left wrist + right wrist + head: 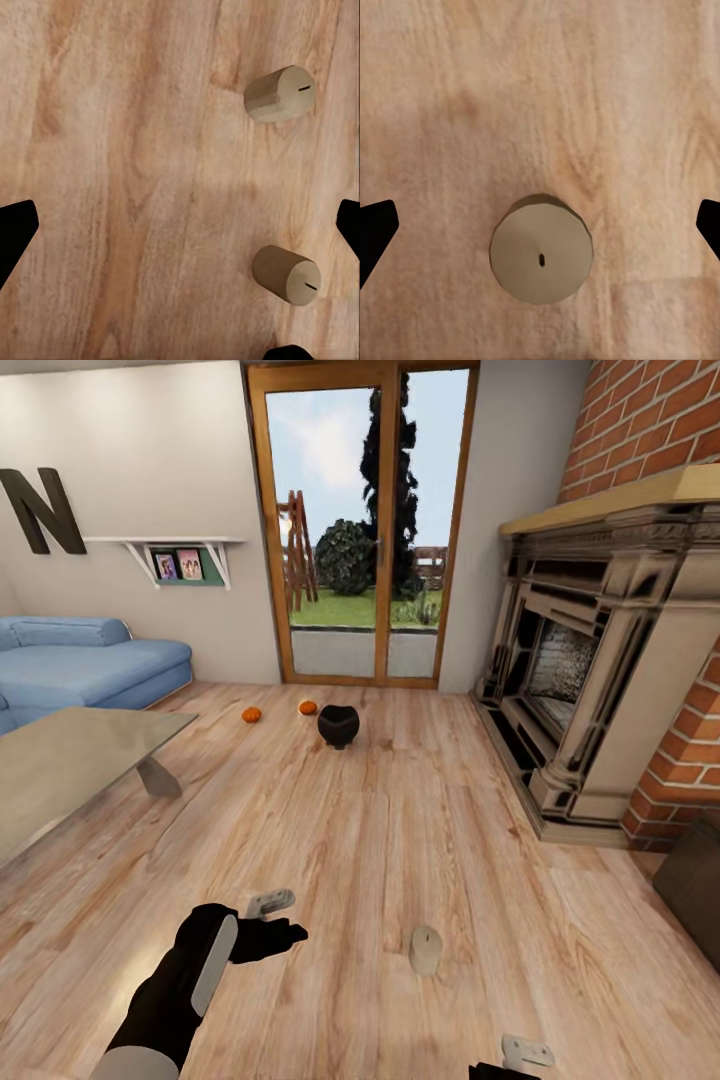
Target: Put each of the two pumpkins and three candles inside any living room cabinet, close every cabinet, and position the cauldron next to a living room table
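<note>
Nearest, one cream candle (426,950) stands upright on the wood floor (400,830) between the two arms, seen end-on from the right wrist with a dark wick mark at centre; right jaws spread wide, empty, as are the left jaws (268,920), whose wrist view has two more beige candles (279,94) standing upright (apart from each other). Farther off, the black cauldron (338,725) sits upright, interior too dark to tell, with two orange pumpkins (251,714) on the floor beside it, the grey glossy desk (70,760) to the left.
</note>
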